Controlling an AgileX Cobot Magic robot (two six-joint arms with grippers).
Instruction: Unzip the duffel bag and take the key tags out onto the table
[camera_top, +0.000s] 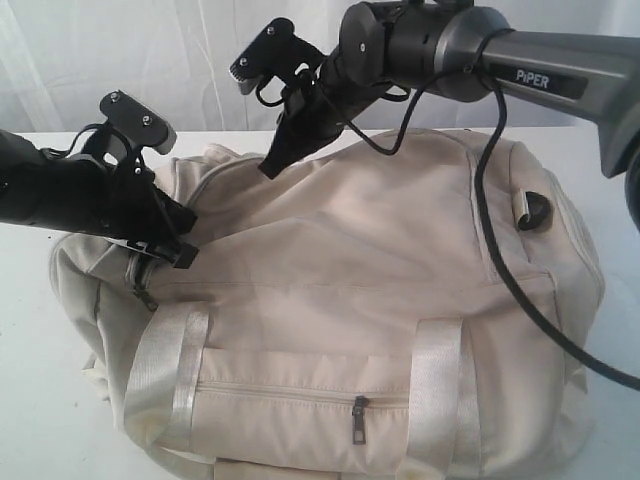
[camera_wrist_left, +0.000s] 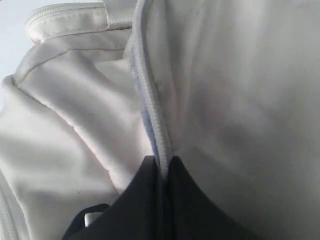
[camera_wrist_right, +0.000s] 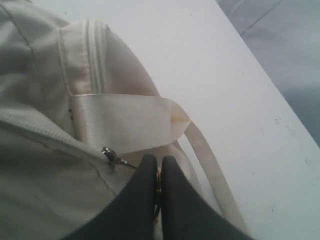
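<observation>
White desk (camera_top: 30, 410) before a pale curtain (camera_top: 100, 50). The cream duffel bag (camera_top: 350, 270) lies across it, with its main zip apparently not yet opened. The left gripper (camera_wrist_left: 161, 161), jaws closed, pinches the zip seam (camera_wrist_left: 150, 100) at one end, probably to anchor the fabric. The right gripper (camera_wrist_right: 157, 162) is clamped on the zipper pull (camera_wrist_right: 116, 159) beside a satin strap (camera_wrist_right: 125, 120), placed to draw it. The key tags are unseen, presumably inside.

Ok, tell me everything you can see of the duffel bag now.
The duffel bag is cream-white fabric, slumped soft on the white table, with shiny webbing straps, a shut front pocket zip and a black D-ring at one end. The left hand pinches its top zip seam; the right hand pinches a metal pull. No opening shows.
</observation>
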